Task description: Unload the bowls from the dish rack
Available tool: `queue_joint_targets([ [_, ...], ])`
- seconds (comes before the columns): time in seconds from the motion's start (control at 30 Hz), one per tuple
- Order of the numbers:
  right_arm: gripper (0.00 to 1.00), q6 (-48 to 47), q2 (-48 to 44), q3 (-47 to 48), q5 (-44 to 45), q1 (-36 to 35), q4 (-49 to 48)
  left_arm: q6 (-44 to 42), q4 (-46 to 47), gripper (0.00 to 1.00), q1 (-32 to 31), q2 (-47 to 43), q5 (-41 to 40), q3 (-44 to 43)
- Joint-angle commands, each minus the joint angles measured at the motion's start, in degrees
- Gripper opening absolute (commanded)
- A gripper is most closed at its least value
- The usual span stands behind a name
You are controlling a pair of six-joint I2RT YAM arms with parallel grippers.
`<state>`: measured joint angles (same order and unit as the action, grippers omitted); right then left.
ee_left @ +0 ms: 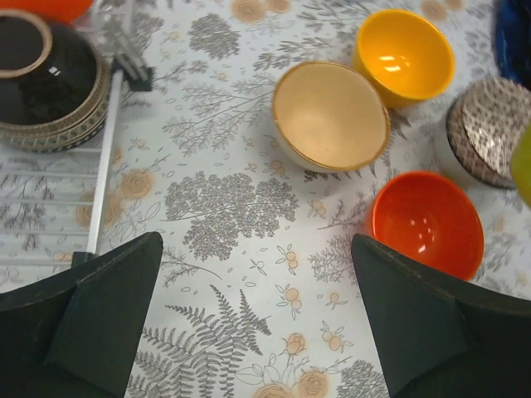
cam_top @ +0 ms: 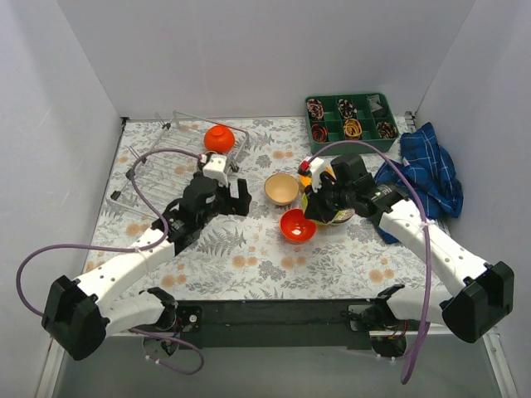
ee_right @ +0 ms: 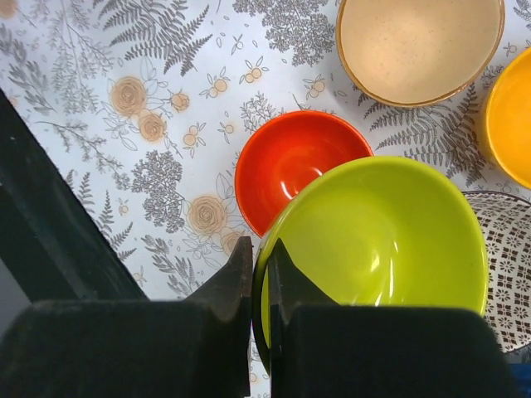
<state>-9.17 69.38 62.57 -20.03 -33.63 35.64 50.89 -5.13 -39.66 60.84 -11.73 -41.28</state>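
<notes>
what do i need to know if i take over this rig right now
Left gripper: open, empty, over the table beside the dish rack.
Right gripper: shut on the rim of the lime green bowl, which seems raised above the others.
Done: beige bowl, yellow bowl, red-orange bowl and grey-patterned bowl are on the table.
Left: set the lime one down, then unload the orange bowl and the dark brown bowl from the rack.
</notes>
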Motion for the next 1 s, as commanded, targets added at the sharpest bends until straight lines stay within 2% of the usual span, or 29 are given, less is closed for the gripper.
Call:
queue_joint_targets([
  [0.0, 0.01, 3.45, -1.27, -2.61, 8.60, -5.90, -8.73, 15.45, -8.05, 0.98, 9.83, 2.53, 8.45, -7.31],
  [0.13, 0.01, 4.77, 0.84, -4.56, 16.50, -12.68, -12.43, 20.99, -12.52, 0.98, 15.92, 5.77, 14.53, -12.15],
  [0.3, 0.01, 6.36, 3.99, -4.73, 25.47, -19.88, -15.77, 22.76, -19.12, 0.98, 19.26, 8.24, 14.54, -18.65],
  [0.4, 0.01, 6.27, 6.54, -3.42, 28.82, -23.14, -16.56, 22.06, -23.86, 0.98, 19.62, 7.89, 12.43, -21.30],
  [0.43, 0.01, 6.27, 7.34, -2.98, 28.73, -23.93, -17.35, 21.79, -24.84, 0.98, 19.71, 7.63, 8.60, -22.00],
  [0.57, 0.01, 5.31, 11.82, -0.79, 29.87, -28.67, -21.12, 20.21, -29.76, 0.98, 20.23, 6.84, 1.90, -25.86],
  [0.77, 0.01, 2.67, 20.17, 3.79, 31.81, -31.67, -26.75, 18.45, -34.33, 0.98, 21.46, 5.43, -5.48, -28.68],
  [0.97, 0.01, -0.06, 28.34, 6.87, 34.62, -31.68, -32.82, 18.54, -35.31, 0.98, 23.22, 4.73, -6.47, -28.33],
])
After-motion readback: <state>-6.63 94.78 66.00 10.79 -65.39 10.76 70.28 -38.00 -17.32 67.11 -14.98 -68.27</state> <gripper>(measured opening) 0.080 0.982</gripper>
